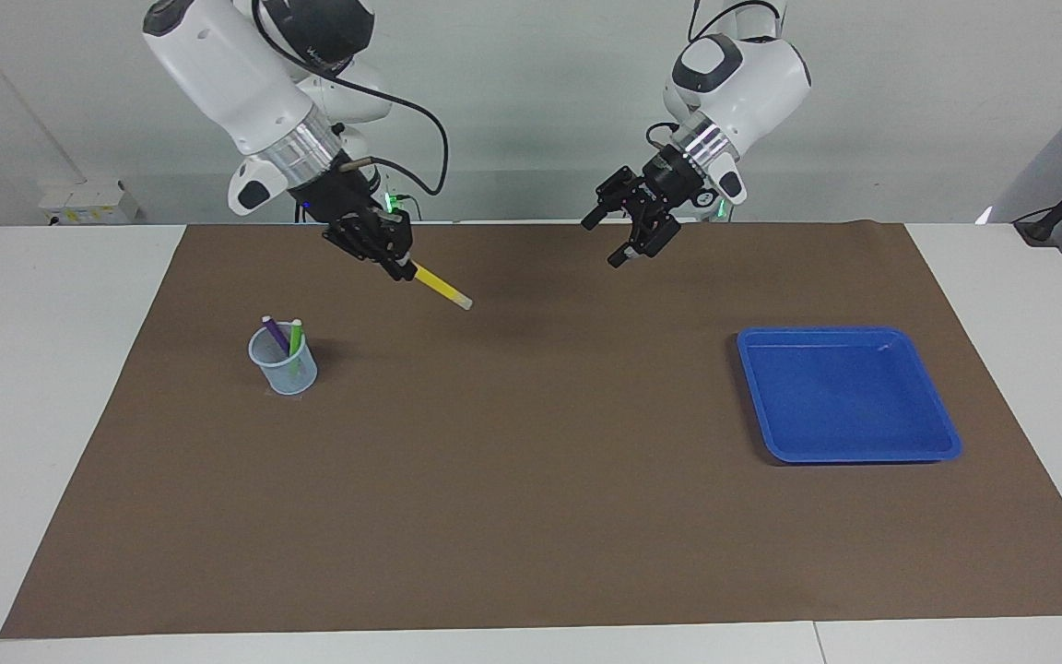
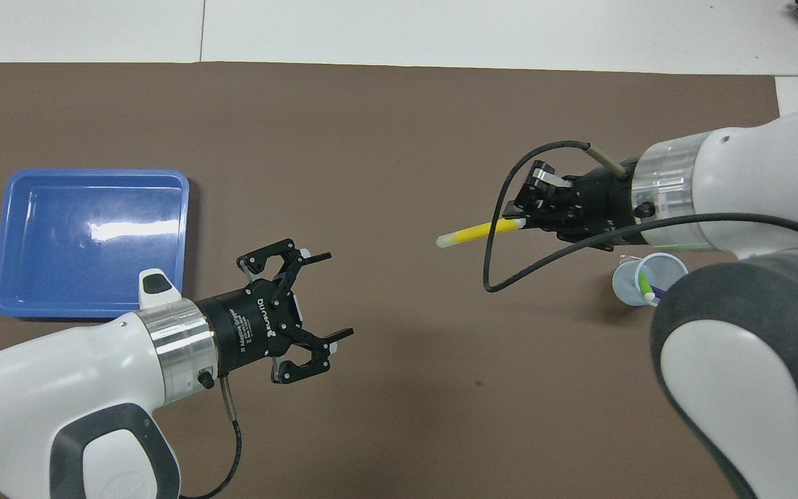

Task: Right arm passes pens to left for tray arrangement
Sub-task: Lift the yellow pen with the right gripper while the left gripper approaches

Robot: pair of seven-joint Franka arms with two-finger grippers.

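The right arm's black clawed pincer hangs in the air over the brown mat near the robots' edge, clamped on one end of the slim yellow marker pen. The pen slants down and out from the fingertips, its whitish end pointing toward the middle of the mat and clear of the surface.

The left arm's plain black two-finger pincer is raised over the mat too, well apart from the yellow pen, its fingers spread wide with nothing between them.

The small pale blue mesh cup stands on the mat toward the right arm's end of the counter. The purple marker pen and the green marker pen lean inside it, whitish ends up.

The shallow bright blue plastic tray lies flat on the mat toward the left arm's end, holding nothing.

The brown paper mat covers most of the white counter.
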